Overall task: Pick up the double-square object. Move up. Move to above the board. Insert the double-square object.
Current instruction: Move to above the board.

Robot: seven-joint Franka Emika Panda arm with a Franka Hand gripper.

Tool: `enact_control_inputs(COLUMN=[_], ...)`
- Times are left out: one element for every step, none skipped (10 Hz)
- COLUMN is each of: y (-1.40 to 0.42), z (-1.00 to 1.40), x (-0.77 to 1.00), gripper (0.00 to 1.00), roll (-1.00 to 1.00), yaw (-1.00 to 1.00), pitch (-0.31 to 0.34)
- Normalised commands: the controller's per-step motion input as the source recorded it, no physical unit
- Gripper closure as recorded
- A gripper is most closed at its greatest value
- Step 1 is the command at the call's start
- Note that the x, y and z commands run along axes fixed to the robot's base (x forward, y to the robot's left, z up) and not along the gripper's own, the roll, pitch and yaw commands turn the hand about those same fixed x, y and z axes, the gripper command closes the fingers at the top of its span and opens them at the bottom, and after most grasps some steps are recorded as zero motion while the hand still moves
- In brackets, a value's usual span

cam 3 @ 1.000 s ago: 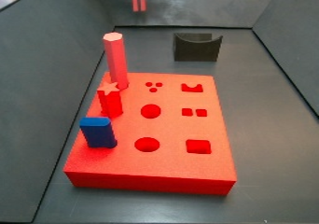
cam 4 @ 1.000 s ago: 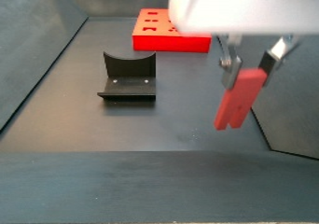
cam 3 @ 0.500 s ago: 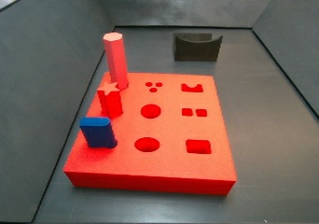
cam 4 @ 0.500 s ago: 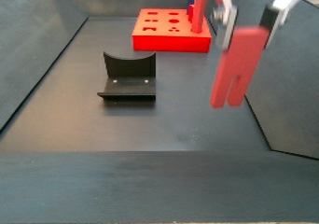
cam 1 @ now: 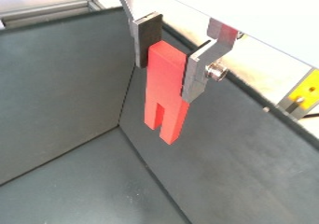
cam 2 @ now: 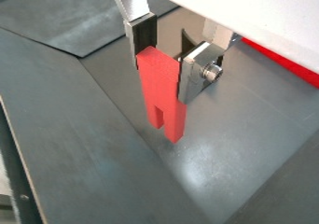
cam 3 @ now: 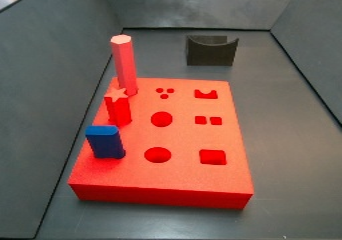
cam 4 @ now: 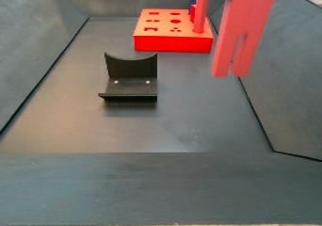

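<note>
Pincer [cam 1: 173, 49] clamped on the double-square object [cam 1: 166, 92], legs hanging below the fingers, high off the floor. Board [cam 4: 171, 31] sits well apart from it. Risk as I judge it: any twist of the peg in the pads leaves its legs misaligned with the paired square holes, jamming on insertion.

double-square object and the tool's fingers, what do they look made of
The double-square object, held in the tool above the floor: probably matte plastic, uniform salmon-red with no glare, though the look leaves it open. The fingers: likely bare metal, silver plates with a bright sheen and a screw head, dark pads inside.
</note>
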Motion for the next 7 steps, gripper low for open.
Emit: enact_control_inputs(y=[-0.05,-0.04,-0.03,-0.03,-0.02,-0.02,-1.00], z=[1.00,0.90,0.68,0.52,0.30,0.19,0.00], x=[0.05,0.04,0.02,0.01,0.01,0.01,0.09], gripper=[1.00,1.00,1.00,1.00,1.00,1.00,1.00], roll=[0.11,0.11,0.11,0.11,0.09,0.08,-0.45], yaw=[0.05,0.05,0.05,0.05,0.05,0.05,-0.74], pitch=[0.096,0.091,0.092,0.088,0.084,0.085,0.360])
